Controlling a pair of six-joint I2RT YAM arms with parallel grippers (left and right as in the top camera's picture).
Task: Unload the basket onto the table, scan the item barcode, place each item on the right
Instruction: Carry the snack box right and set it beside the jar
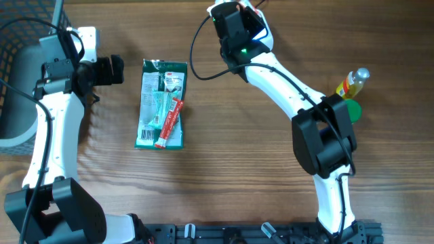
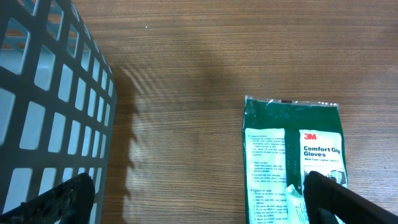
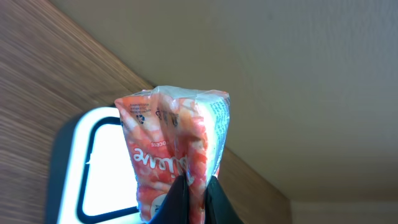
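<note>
Orange-and-white packet (image 3: 174, 149) is clamped in the closed right claw (image 3: 198, 202), raised just in front of the lit scanner window (image 3: 109, 171); pickup looks done, the scan itself unconfirmed. Left claw (image 2: 199, 205) gapes empty above the tabletop (image 2: 205, 50).

**Bystanders on my table**

On the wooden table (image 1: 230, 156) I see a green glove pack (image 1: 161, 103) left of centre, with a red tube (image 1: 169, 123) lying slantwise on it. A dark mesh basket (image 1: 20, 37) fills the upper left. At the right sits a yellow bottle (image 1: 354, 83), a green disc (image 1: 352, 110) just below it.
</note>
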